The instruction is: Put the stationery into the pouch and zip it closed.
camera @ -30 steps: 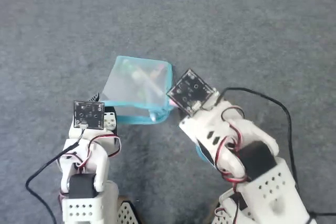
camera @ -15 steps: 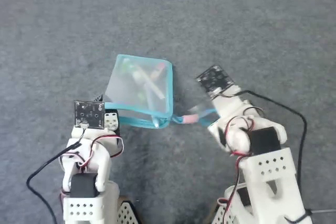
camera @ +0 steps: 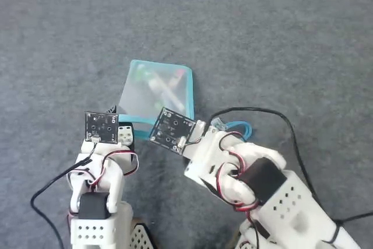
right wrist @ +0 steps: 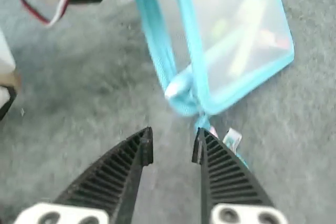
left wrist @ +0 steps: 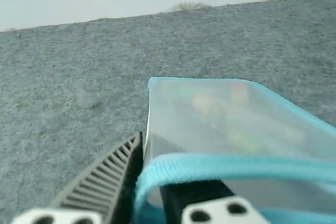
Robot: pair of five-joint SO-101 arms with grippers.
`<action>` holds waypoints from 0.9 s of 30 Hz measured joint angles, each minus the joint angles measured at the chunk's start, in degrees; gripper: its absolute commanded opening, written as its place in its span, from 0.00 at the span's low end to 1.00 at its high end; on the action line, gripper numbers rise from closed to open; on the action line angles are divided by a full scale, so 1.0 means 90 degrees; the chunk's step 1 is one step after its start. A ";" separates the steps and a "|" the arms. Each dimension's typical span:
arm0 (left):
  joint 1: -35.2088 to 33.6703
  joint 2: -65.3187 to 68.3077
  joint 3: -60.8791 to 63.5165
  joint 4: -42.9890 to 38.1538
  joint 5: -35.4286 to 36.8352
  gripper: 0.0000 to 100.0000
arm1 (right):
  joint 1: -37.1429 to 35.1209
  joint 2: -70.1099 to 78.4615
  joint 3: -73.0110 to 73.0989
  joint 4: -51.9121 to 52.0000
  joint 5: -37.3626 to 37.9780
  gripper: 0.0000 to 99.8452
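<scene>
On the left of the grey table, the left gripper is sitting at the near left corner of the pouch, its jaws pinching the pouch's teal edge band between them. The translucent, teal-trimmed pouch is held up at its near edge and sloping down to the table just ahead of both arms. It is holding the stationery, which is showing through the wall as green, pink and white sticks. The right gripper is hovering low over the table just short of the pouch's near right corner, jaws spread apart and gripping nothing. Further right, a teal loop is lying on the table beside the right arm.
</scene>
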 measured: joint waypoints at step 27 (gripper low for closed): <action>0.0049 0.0000 0.0010 0.0000 0.0000 0.01 | 0.0225 0.1368 0.0469 -0.1700 -0.0264 0.10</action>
